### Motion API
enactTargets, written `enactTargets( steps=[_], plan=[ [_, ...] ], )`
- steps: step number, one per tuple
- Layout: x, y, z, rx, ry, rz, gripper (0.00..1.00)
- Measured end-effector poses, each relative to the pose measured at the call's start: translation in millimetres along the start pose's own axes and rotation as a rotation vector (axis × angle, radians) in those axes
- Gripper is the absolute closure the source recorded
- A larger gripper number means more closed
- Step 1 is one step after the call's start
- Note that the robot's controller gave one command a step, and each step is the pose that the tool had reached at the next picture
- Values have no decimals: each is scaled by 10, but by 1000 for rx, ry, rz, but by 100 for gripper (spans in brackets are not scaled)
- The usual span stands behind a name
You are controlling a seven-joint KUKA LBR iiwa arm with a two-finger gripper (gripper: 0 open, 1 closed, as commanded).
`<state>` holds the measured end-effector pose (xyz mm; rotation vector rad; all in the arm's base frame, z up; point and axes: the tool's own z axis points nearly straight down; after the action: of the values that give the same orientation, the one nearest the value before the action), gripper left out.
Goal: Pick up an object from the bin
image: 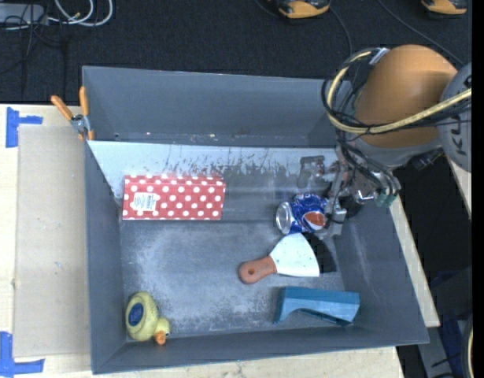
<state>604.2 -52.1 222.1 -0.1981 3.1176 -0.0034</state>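
The pincer (334, 209) hangs low in the grey bin (194, 105), just beside a crushed blue can (303, 214) on its view-left side. Whether it is apart or together cannot be told. Below it lie a white scraper (295, 260) and a blue wedge (316, 304).

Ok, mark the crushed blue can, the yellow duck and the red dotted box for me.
crushed blue can (303, 213), camera view, on its dented side.
yellow duck (147, 318), camera view, on its body.
red dotted box (186, 198), camera view, on its top face, right of the white label.
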Motion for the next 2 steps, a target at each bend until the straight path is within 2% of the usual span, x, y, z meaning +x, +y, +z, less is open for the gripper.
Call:
enactTargets(
  steps=[1, 2],
  plan=[
    [323, 33, 723, -5, 18, -86, 0],
    [386, 233, 1196, -2, 7, -29, 0]
  ],
)
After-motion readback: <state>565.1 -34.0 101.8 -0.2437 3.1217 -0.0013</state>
